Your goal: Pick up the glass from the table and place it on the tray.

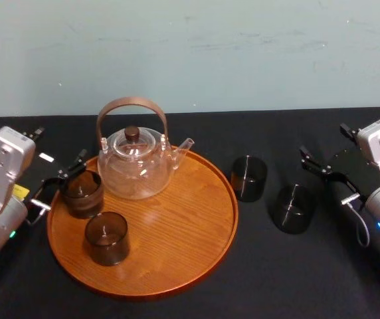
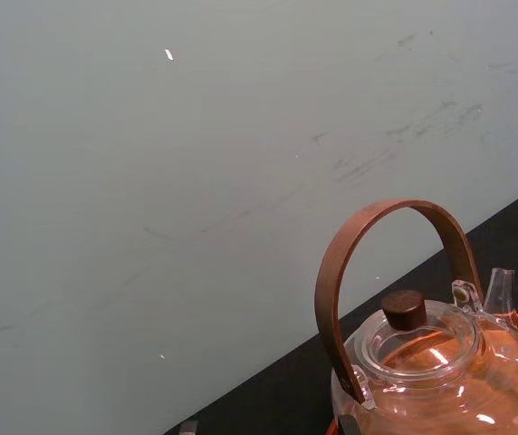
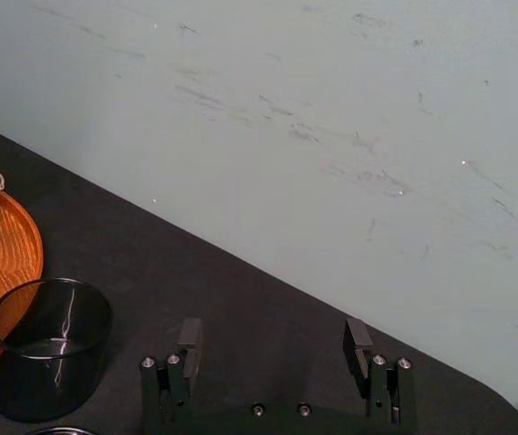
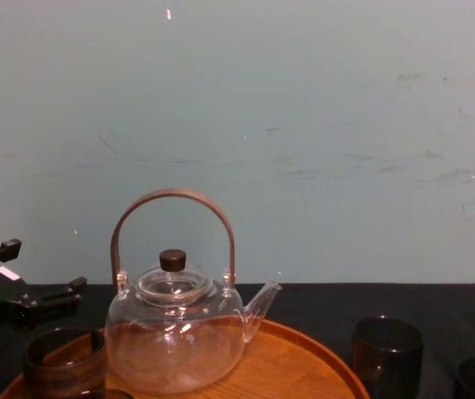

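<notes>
Centre left, your left claw [image 1: 57,181] is spread beside a glass [image 1: 82,193] on the tray [image 1: 177,266]; your right claw [image 3: 273,344] is spread, far right.

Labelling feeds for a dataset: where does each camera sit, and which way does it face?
Head: high, facing forward and down on the tray, teapot and glasses; left gripper and right gripper at the sides.
Chest: low, looking across the table at the teapot side-on; left gripper lower left.
Left wrist: on the left arm, facing teapot and wall.
Right wrist: on the right arm, looking past the open right gripper at a table glass and wall.
Shared: head and chest both show teapot and tray.
</notes>
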